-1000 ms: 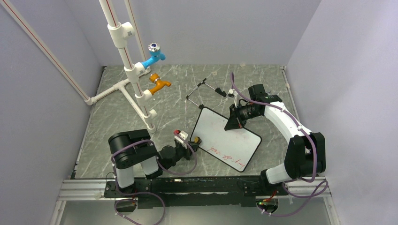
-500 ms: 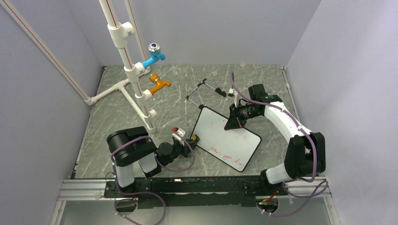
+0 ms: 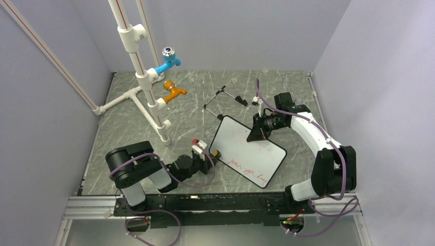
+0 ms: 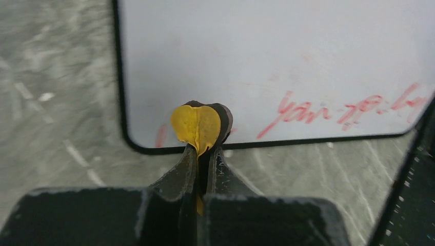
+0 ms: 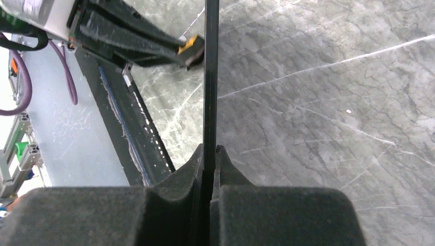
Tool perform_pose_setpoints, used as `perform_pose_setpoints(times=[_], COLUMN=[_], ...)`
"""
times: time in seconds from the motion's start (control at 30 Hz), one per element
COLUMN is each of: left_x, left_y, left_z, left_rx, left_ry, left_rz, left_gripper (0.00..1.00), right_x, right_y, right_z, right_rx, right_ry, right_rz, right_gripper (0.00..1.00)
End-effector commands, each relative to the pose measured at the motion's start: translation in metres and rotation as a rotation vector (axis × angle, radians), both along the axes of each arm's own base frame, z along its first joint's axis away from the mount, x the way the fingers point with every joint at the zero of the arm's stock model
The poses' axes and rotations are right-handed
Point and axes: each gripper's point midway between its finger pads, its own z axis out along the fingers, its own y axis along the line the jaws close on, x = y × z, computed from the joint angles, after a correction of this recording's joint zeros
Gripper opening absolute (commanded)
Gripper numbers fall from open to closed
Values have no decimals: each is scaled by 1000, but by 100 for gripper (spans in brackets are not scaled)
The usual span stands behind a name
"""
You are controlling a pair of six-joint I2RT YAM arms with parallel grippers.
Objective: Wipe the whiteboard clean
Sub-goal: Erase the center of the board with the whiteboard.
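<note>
Grips a small yellow-and-black eraser in the left pincer – jaws closed tight on it, yellow face toward the wrist camera. Holds it at the whiteboard corner nearest the left arm, over the black rim, just beside the start of a red handwritten line; cannot tell from the wrist view whether eraser and board touch. Shows a faint red smear on the other side of the eraser, close to the rounded corner. Pinches the opposite, far edge of the whiteboard in the right pincer, jaws shut on the thin frame, seen edge-on from the right wrist. From above, places the whiteboard near the middle of the grey marbled desk, turned at an angle between the two arms, with the writing along the near long edge and the rest of the surface white. Cannot tell whether the board lies flat or is tipped up at the gripped edge. Leaves a black wire easel just beyond the far-left corner – attached or not, cannot tell. Puts a white pipe stand with a blue tap and an orange tap well apart, at the far left of the desk.
</note>
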Motion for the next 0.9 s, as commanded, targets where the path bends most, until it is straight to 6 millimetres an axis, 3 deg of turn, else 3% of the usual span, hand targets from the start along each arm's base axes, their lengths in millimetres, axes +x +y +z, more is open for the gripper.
perform_pose_setpoints(times=[0.0,0.1,0.3,0.7,0.87], left_x=[16,24,30,-29,-11], left_y=[50,55,38,-10,7], left_z=[-41,-43,-49,-43,-25], left_rx=[154,172,216,161,95], left_ry=[120,121,146,191,203], left_rz=[160,166,102,-225,-94], left_gripper=[0,0,0,0,0], right_x=[19,20,21,20,21], right_y=[-4,-5,-5,-5,-5], right_z=[1,0,-1,-2,-3], right_rx=[-14,-17,-21,-17,-19], right_ry=[-157,-154,-152,-141,-141], right_rz=[19,17,14,16,14], right_gripper=[0,0,0,0,0])
